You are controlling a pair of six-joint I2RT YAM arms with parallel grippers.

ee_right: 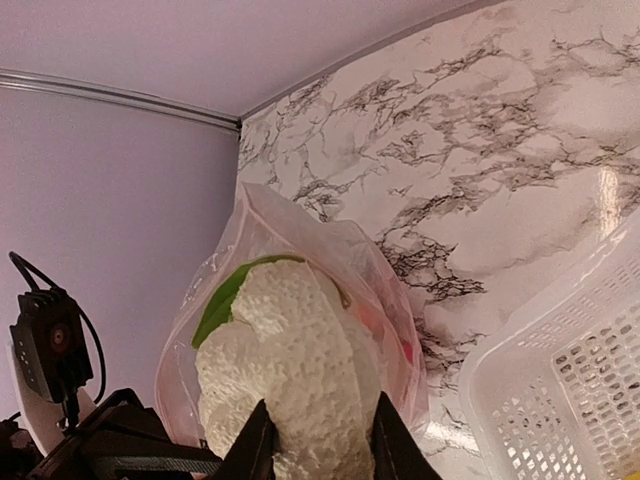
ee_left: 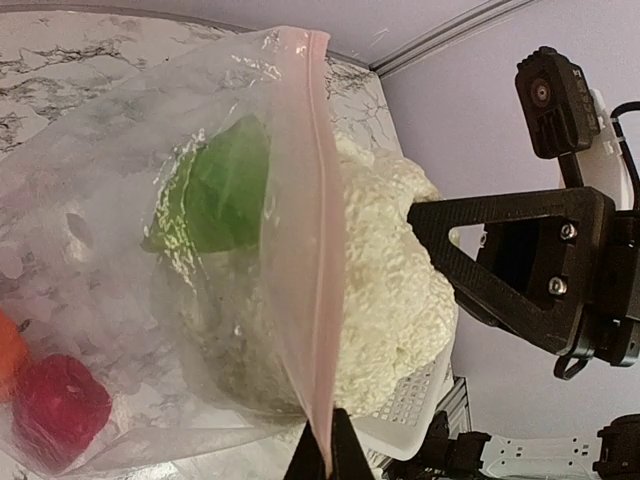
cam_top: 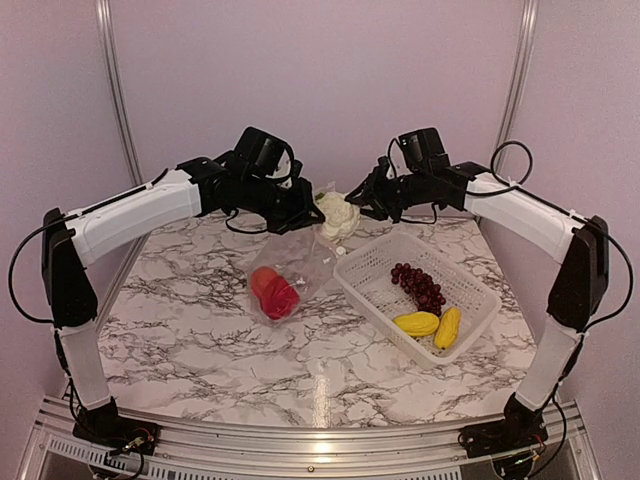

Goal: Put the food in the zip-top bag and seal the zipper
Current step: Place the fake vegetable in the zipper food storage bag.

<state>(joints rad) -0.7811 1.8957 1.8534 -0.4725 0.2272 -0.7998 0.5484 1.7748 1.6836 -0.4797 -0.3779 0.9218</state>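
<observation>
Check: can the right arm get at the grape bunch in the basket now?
Probably not yet. Its fingers are shut on the cauliflower, which sits partway in the zip-top bag mouth. Once that is released, the way looks free: the grape bunch lies uncovered in the basket, on that arm's side.

Marble-patterned surface (cam_top: 190,350), white with grey veining. Plain pale lilac walls (cam_top: 320,90) behind and at both sides. Aluminium posts (cam_top: 117,100) at rear corners. Aluminium rail (cam_top: 320,445) along near edge.

We see the white cauliflower (cam_top: 338,215) lodged in the mouth of the clear bag (cam_top: 305,255), pink zipper (ee_left: 318,250) unsealed. The orange fruit (cam_top: 263,279) and red piece (cam_top: 282,299) lie inside.
</observation>
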